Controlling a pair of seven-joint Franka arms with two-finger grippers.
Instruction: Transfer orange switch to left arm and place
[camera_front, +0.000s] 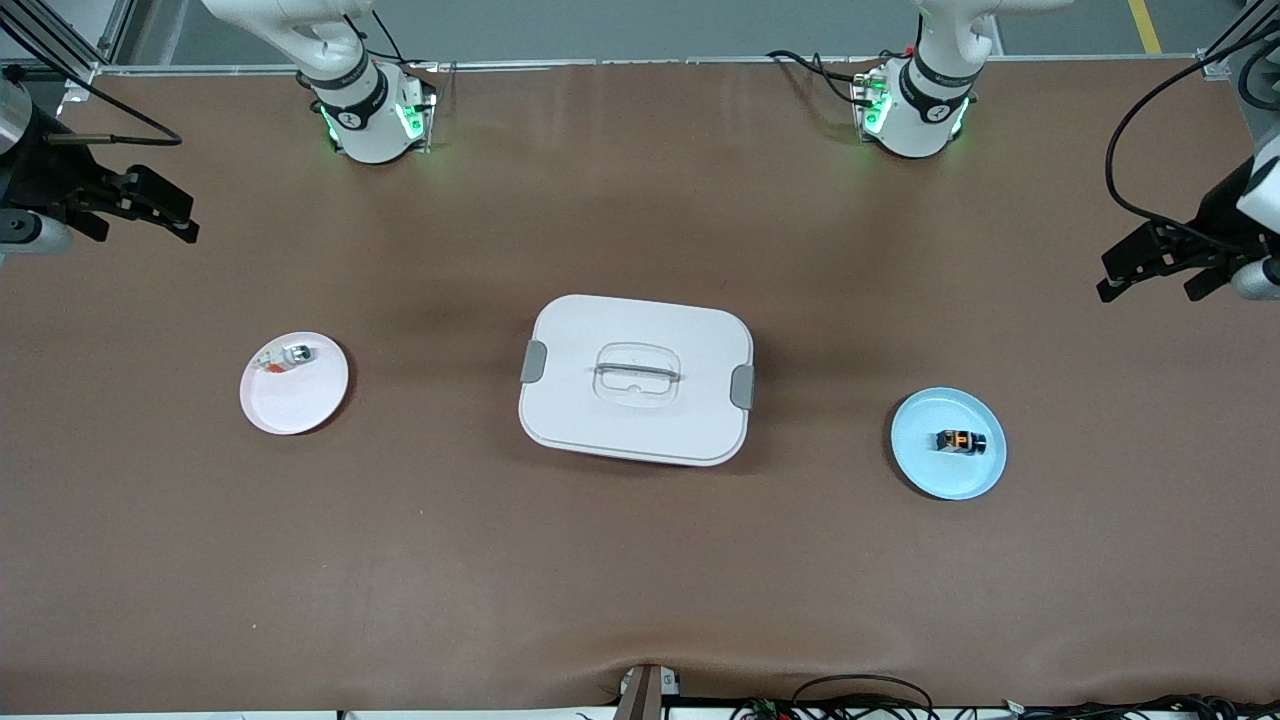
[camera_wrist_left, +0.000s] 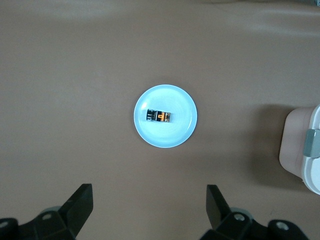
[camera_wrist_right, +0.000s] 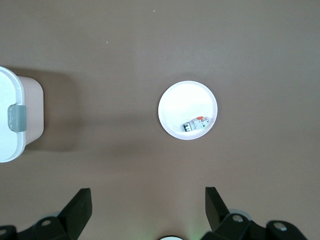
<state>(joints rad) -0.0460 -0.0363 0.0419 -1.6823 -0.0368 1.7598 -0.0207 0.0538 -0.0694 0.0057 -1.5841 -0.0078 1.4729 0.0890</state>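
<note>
The switch (camera_front: 960, 441) is tiny and black with orange marks. It lies flat on a blue plate (camera_front: 925, 462) at the lower right of the front view. The box (camera_front: 636, 379) is big and white, lid shut, in the middle.

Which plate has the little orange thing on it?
The blue plate, toward the left arm's end, holds the orange switch. The pink plate holds a silver-and-white part.

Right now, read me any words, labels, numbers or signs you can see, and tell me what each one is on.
None can be read.
Orange switch: orange markings, too small to read.
Silver-and-white part: no legible print.
Box, blue plate, pink plate: no text visible.
</note>
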